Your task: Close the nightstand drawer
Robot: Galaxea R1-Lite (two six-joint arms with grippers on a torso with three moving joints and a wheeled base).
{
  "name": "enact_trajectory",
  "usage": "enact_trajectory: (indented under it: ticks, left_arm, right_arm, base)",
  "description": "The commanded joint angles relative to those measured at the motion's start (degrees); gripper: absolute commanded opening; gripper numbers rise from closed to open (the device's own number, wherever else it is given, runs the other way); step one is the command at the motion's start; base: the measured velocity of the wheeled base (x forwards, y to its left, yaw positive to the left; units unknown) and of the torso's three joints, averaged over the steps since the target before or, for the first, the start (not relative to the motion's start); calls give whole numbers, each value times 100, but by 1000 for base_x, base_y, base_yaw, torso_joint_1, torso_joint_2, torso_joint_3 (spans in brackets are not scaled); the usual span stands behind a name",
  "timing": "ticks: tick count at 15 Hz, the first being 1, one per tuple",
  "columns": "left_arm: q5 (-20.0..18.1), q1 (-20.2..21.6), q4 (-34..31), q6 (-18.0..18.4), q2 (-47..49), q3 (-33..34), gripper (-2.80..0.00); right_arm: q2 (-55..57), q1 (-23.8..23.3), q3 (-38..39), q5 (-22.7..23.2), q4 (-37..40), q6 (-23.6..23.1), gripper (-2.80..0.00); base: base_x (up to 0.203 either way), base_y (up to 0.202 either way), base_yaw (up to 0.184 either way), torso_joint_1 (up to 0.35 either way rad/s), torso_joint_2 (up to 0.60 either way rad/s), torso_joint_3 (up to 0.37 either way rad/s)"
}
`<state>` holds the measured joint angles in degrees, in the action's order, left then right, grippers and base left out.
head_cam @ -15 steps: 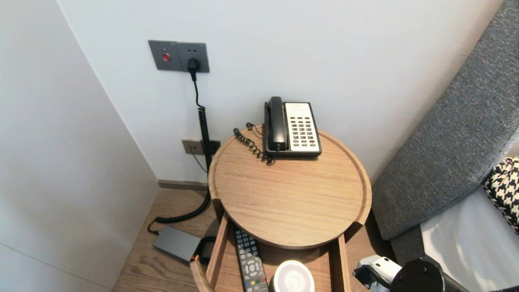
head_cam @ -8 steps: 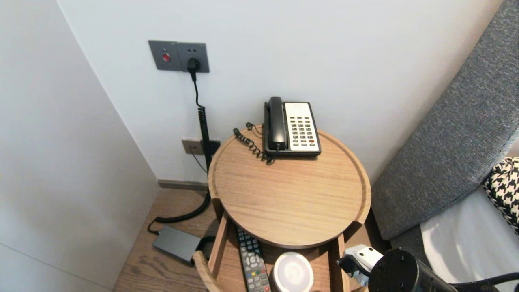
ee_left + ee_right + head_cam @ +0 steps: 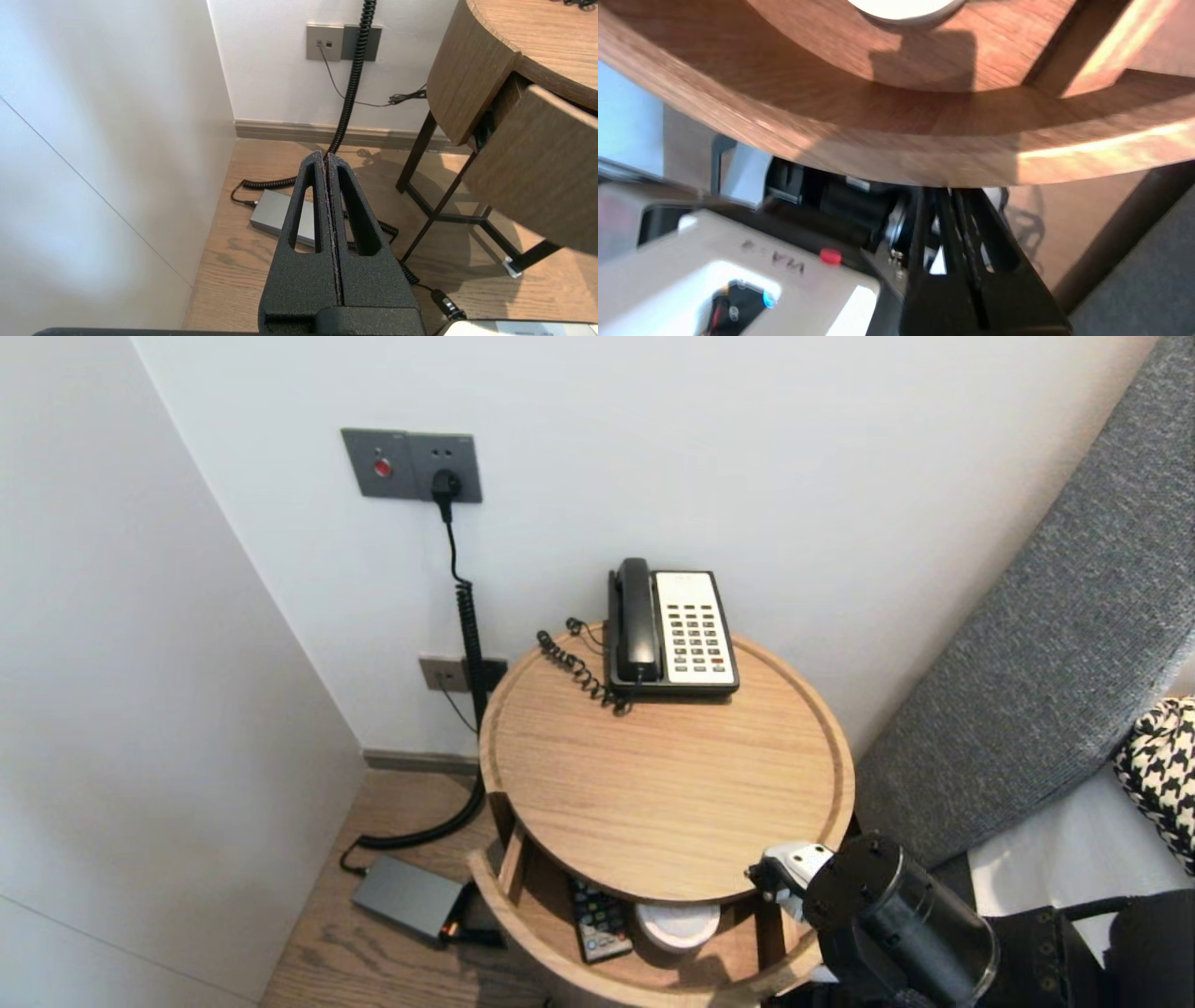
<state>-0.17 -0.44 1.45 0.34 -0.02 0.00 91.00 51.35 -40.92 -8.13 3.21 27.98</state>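
Note:
A round wooden bedside table (image 3: 672, 793) has a drawer with a curved front (image 3: 560, 957), partly drawn out below the top. In the drawer lie a black remote (image 3: 600, 924) and a white round object (image 3: 678, 926), both half hidden under the tabletop. My right arm (image 3: 892, 915) reaches to the drawer's right end. My right gripper (image 3: 950, 191) is shut and empty, its tips against the lower edge of the drawer front (image 3: 878, 135). My left gripper (image 3: 325, 156) is shut and empty, parked low over the floor left of the table.
A black and white telephone (image 3: 672, 630) stands at the back of the tabletop. A grey padded headboard (image 3: 1046, 663) and bed close in on the right. A grey power brick (image 3: 408, 894) and a coiled cable (image 3: 467, 644) lie by the left wall.
The drawer has slid in under the tabletop, covering most of the remote and white object. My right arm has moved forward with the drawer front. The left arm has not moved.

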Motion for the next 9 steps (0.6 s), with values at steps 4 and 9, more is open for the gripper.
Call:
enact_trajectory:
  ticks: [4, 9]
  left_arm:
    - [0, 0, 4, 1, -6, 70, -280]
    - [0, 0, 4, 1, -6, 70, -280]
  right_arm:
    - [283, -413, -369, 4, -66, -224, -280]
    - [503, -618, -648, -5, -66, -360, -280]
  base:
    - [0, 0, 0, 0, 0, 0]
    - [0, 0, 0, 0, 0, 0]
